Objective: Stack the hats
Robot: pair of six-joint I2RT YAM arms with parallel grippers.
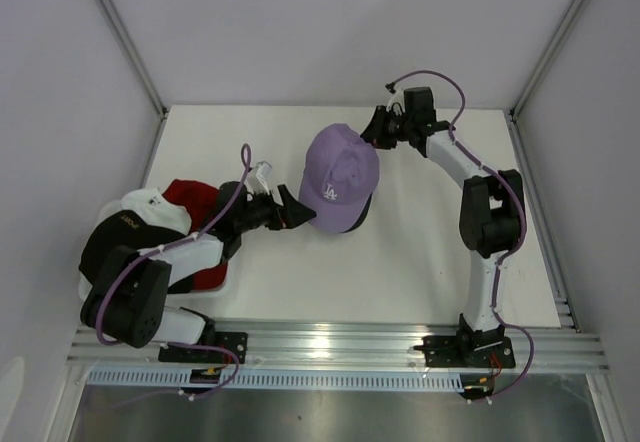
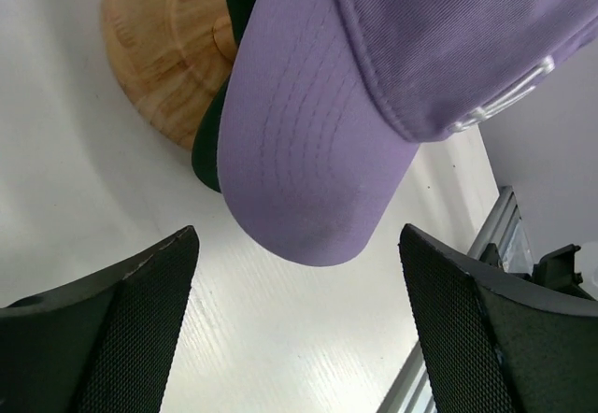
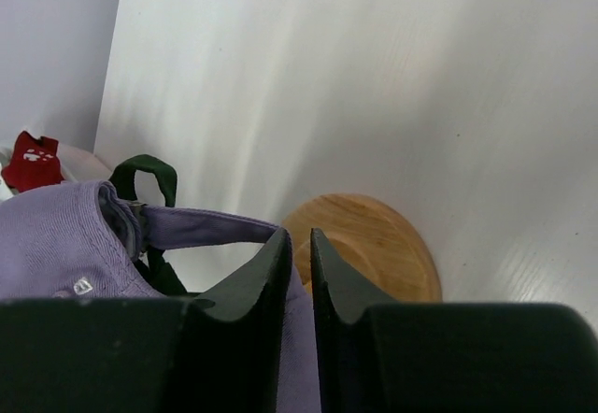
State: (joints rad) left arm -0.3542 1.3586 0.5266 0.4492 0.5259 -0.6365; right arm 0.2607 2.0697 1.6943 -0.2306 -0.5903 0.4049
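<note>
A lavender cap (image 1: 340,174) with a white logo sits over a dark green cap (image 2: 209,142) on a wooden stand (image 2: 163,49) at the table's middle. My right gripper (image 1: 378,128) is shut on the lavender cap's back edge (image 3: 56,235); purple fabric shows between its fingers (image 3: 271,282). My left gripper (image 1: 296,210) is open and empty, with its fingers (image 2: 131,329) either side of the lavender brim (image 2: 308,151), not touching it. A white cap with a black brim (image 1: 135,220) and a red cap (image 1: 190,196) lie piled at the left. No pink cap shows.
The wooden stand's base (image 3: 378,245) shows under the right gripper (image 3: 299,240). The green cap's strap (image 3: 145,175) hangs at the back. White walls enclose the table on three sides. A metal rail (image 1: 340,342) runs along the near edge.
</note>
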